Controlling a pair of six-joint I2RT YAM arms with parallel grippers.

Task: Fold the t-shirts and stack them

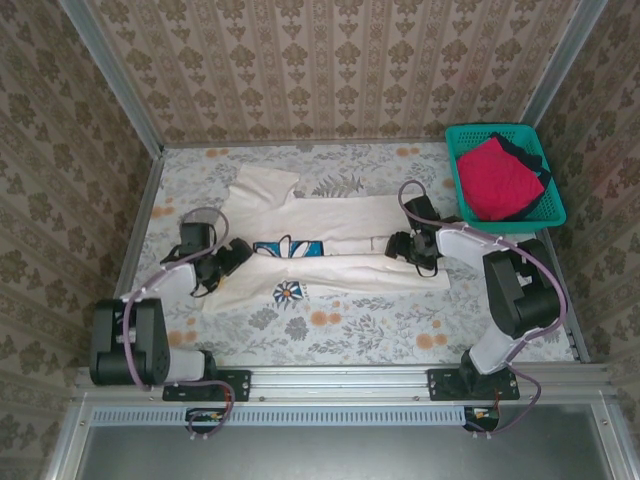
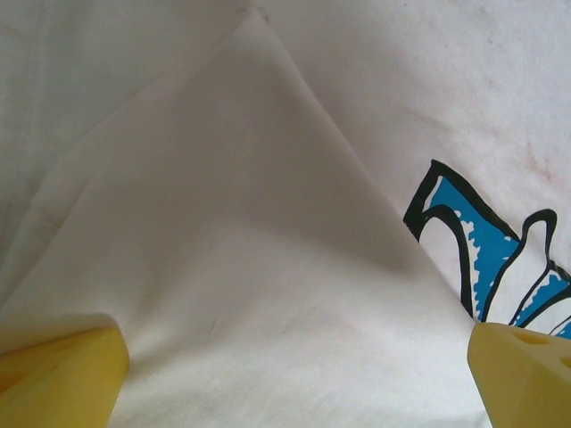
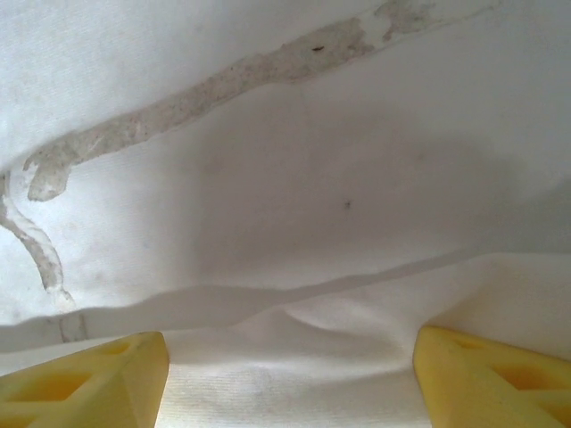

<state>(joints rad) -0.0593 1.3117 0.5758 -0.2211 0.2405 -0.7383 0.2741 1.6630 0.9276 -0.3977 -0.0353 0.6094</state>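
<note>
Left wrist view: left gripper [image 2: 294,357] wide open over the cream-white t-shirt [image 2: 223,223]; right gripper [image 3: 290,357] only part open. Left should go to the sleeve at the back left, right to the back edge.

Overhead view: even, diffuse light, no glare; soft shadows under left arm [image 1: 170,285] and right arm [image 1: 470,243]. Wrist views: white shirt [image 2: 223,267] sharp, yellow fingertips [image 3: 80,379] blurred; broad dim shadow on right.

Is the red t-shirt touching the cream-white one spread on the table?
Apart. In the top view the red t-shirt sits inside the teal basket, while the cream-white t-shirt lies spread on the table, with bare table between it and the basket.
</note>
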